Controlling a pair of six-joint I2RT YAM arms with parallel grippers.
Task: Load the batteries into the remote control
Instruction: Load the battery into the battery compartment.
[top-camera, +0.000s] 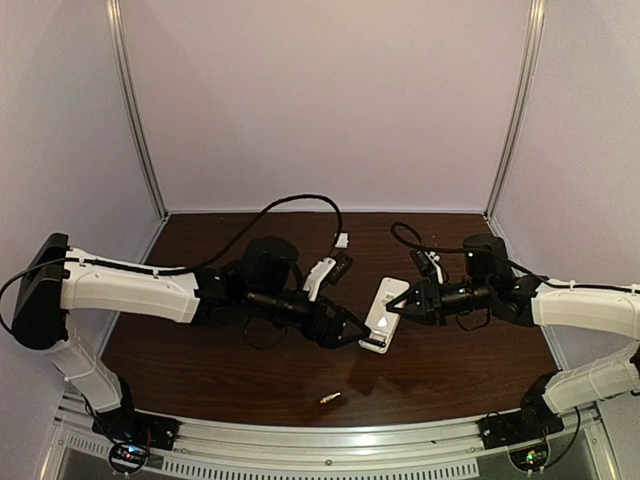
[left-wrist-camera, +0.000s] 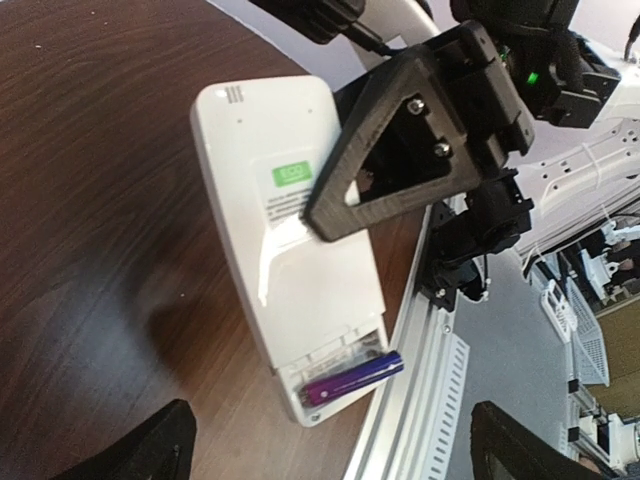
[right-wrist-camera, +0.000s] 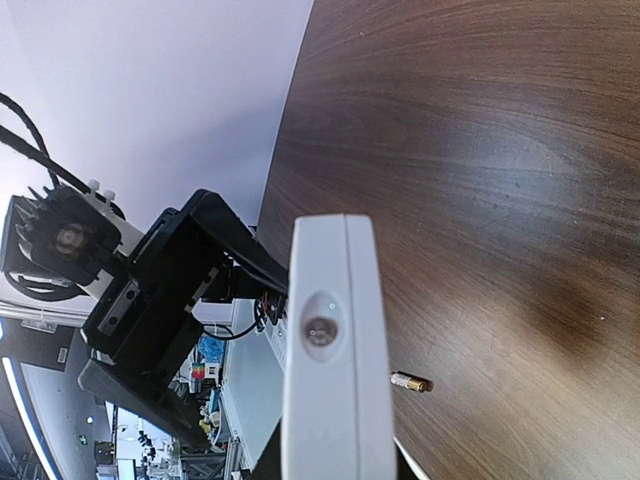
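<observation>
Left wrist view showed the slim white plastic remote control (left-wrist-camera: 290, 250), back up, clamped by the right gripper (top-camera: 403, 306), apparently steadying its open bay (left-wrist-camera: 335, 365), one slim purple battery (left-wrist-camera: 352, 378) inside, for the wide-apart left gripper (top-camera: 355, 328) beside it; a second battery (top-camera: 330, 398) lay on the dark wooden bench (top-camera: 250, 370), well apart from the remote.
</observation>
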